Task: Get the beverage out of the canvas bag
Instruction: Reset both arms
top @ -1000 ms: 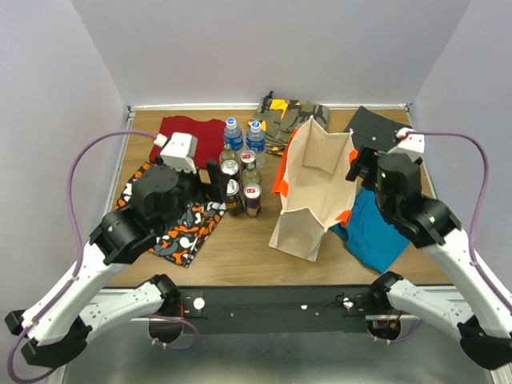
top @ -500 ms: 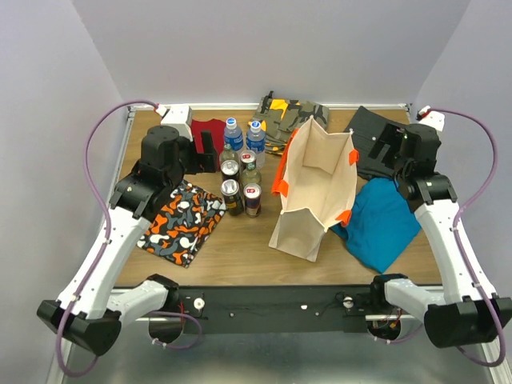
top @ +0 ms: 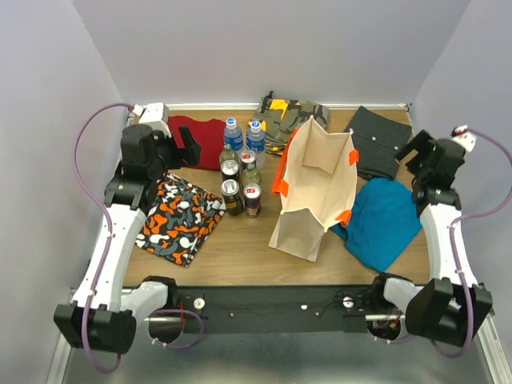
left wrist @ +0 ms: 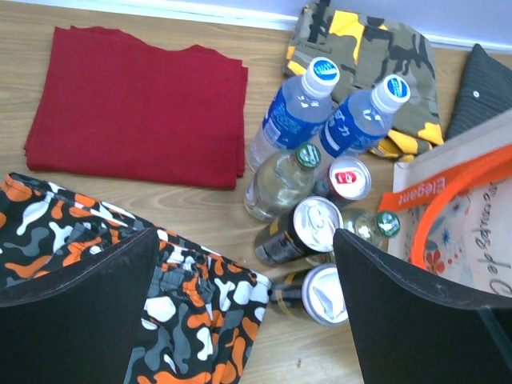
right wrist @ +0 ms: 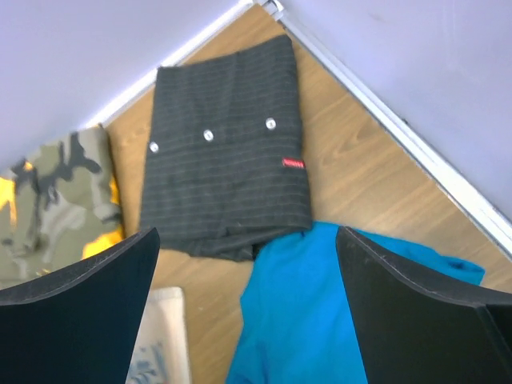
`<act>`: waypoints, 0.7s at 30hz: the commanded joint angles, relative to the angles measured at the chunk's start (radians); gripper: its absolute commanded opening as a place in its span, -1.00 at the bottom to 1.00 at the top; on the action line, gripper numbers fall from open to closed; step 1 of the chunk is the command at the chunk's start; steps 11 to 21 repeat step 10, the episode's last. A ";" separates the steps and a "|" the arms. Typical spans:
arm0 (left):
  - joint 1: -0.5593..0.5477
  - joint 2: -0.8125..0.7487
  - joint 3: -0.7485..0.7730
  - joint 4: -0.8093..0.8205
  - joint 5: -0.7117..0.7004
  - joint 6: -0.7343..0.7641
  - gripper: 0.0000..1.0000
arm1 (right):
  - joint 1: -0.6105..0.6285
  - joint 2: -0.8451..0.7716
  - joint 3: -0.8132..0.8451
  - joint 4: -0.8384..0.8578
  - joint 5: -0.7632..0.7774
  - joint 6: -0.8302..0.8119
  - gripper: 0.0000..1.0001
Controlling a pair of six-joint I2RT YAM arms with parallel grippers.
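Observation:
The beige canvas bag (top: pixel 316 188) with orange handles stands upright and open mid-table; its printed edge (left wrist: pixel 472 212) shows in the left wrist view. Inside it only beige cloth shows. Several beverages stand just left of it: two water bottles (top: pixel 233 133) (left wrist: pixel 300 112), two glass bottles (left wrist: pixel 280 180) and cans (top: pixel 253 197) (left wrist: pixel 328 220). My left gripper (top: pixel 188 146) (left wrist: pixel 244 320) hangs open at the back left, above the patterned cloth and apart from the drinks. My right gripper (top: pixel 416 150) (right wrist: pixel 248 320) is open at the far right, near the dark striped cloth, holding nothing.
Folded clothes lie around: a red one (top: pixel 196 130) (left wrist: pixel 136 104), an orange-black camouflage one (top: pixel 180 218), a green camouflage one (top: pixel 292 112) (right wrist: pixel 56 192), a dark striped one (top: pixel 380 142) (right wrist: pixel 224 176) and a blue one (top: pixel 380 220) (right wrist: pixel 320 320). Walls close the back and sides.
Both arms have swung outward and down: the left from over the cans to the back left, the right from beside the bag to the right edge. Both grippers stayed open.

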 commanded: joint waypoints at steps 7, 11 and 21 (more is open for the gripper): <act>0.003 -0.155 -0.150 0.149 -0.013 0.000 0.98 | -0.001 -0.208 -0.352 0.341 0.009 -0.065 1.00; 0.003 -0.169 -0.166 0.152 -0.032 0.008 0.98 | -0.001 -0.184 -0.352 0.313 0.041 -0.066 1.00; 0.003 -0.169 -0.166 0.152 -0.032 0.008 0.98 | -0.001 -0.184 -0.352 0.313 0.041 -0.066 1.00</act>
